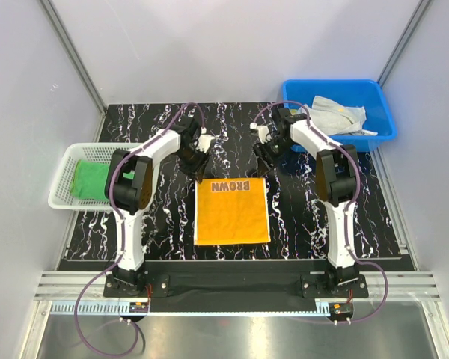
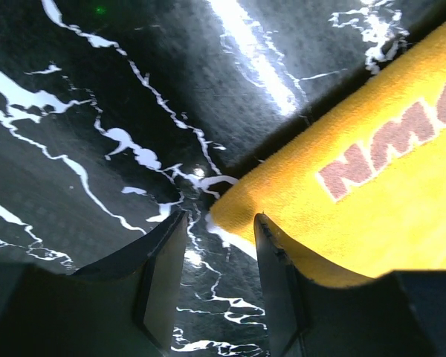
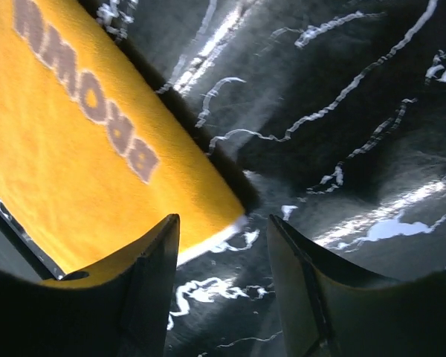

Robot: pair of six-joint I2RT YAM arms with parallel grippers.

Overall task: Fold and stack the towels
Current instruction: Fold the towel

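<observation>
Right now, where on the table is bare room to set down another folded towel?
Bare table lies between the left arm and the orange towel, and between that towel and the right arm. The far strip behind the left gripper and right gripper is free too. Crowded: the towel's far corners, where those grippers hover.

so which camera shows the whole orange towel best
The top external view: the orange towel lies flat with all four edges visible and BROWN lettering along its far edge. The left wrist view catches only its far left corner, and the right wrist view cuts off its left side.
</observation>
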